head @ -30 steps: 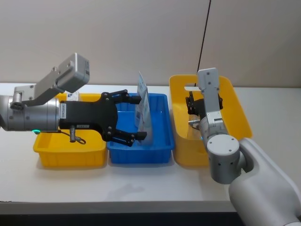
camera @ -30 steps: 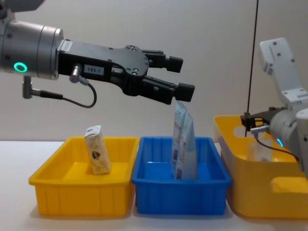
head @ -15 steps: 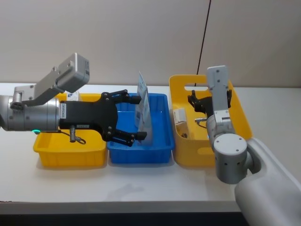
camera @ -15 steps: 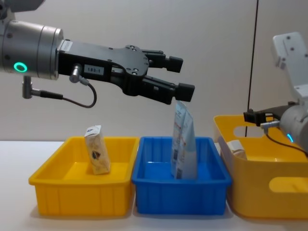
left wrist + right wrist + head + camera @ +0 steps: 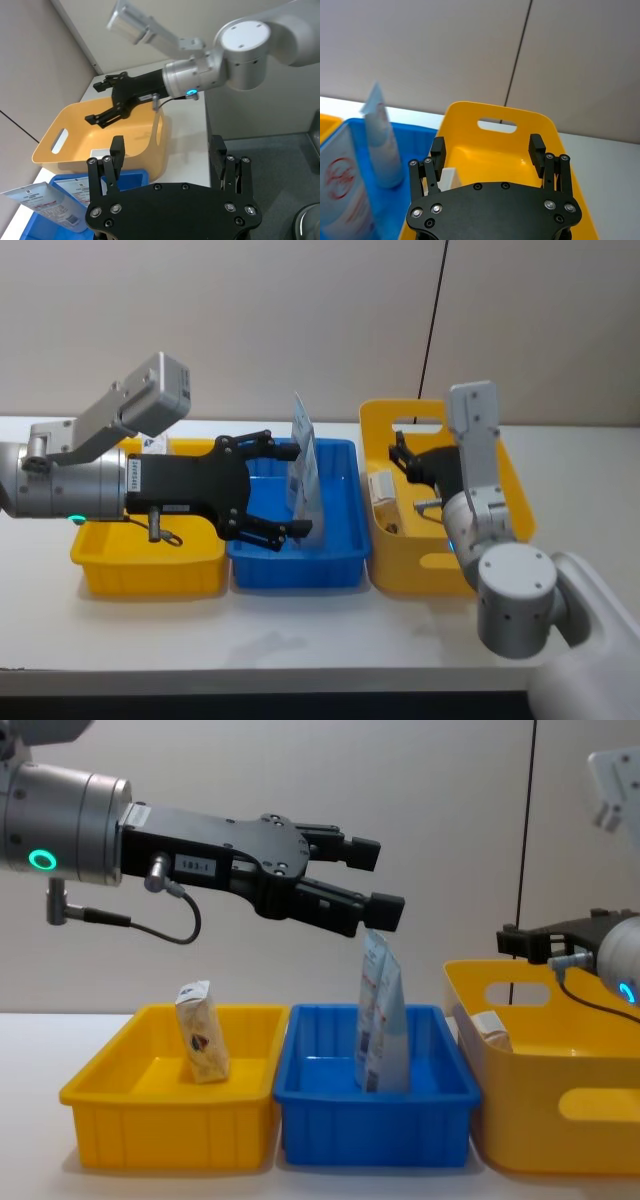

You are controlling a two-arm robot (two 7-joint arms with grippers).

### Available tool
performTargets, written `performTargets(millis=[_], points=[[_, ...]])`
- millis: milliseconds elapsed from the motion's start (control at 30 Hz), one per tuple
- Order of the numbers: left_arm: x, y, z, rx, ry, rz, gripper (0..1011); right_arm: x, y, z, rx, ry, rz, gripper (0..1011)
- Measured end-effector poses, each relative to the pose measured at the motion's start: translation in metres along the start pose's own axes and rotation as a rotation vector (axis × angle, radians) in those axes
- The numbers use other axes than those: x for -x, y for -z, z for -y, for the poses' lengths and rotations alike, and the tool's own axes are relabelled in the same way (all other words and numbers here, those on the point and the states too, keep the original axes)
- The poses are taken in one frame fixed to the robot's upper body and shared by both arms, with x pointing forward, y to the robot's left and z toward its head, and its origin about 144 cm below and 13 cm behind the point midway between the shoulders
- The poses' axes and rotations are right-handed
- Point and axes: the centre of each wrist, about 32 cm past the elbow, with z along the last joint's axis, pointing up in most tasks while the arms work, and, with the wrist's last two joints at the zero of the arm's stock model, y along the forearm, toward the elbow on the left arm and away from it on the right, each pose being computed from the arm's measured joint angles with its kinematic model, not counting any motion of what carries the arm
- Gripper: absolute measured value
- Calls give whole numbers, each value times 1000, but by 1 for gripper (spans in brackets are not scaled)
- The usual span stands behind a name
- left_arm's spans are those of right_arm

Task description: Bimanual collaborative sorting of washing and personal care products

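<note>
Two tall pale-blue-and-white pouches [image 5: 305, 475] [image 5: 380, 1020] stand upright in the blue bin [image 5: 300, 575] [image 5: 370, 1125]. My left gripper [image 5: 292, 490] [image 5: 376, 878] hovers open just above and beside their tops, holding nothing. A small cream pack [image 5: 200, 1045] stands in the left yellow bin [image 5: 170, 1125]. A white pack [image 5: 381, 485] [image 5: 490, 1026] leans against the near-left wall of the big yellow basket [image 5: 425, 562] [image 5: 560, 1115]. My right gripper [image 5: 408, 460] [image 5: 520, 942] [image 5: 487, 150] is open above that basket, clear of the pack.
The three containers stand side by side on a white table [image 5: 300, 640], with a grey wall close behind. A black cable [image 5: 432, 330] hangs down the wall behind the basket. Bare tabletop lies in front of the bins.
My right gripper has lifted up and back out of the yellow basket, uncovering the white pack at the basket's left wall. The left arm and the pouches have not moved.
</note>
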Motion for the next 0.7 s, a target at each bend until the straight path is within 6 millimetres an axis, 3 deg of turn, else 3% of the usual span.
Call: performTargets(millis=[400, 700], points=[[0, 0, 0, 0, 0, 0, 1001, 4, 2, 61, -12, -158, -2, 1004], [0, 0, 0, 0, 0, 0, 1001, 10, 8, 84, 6, -219, 1, 1003]])
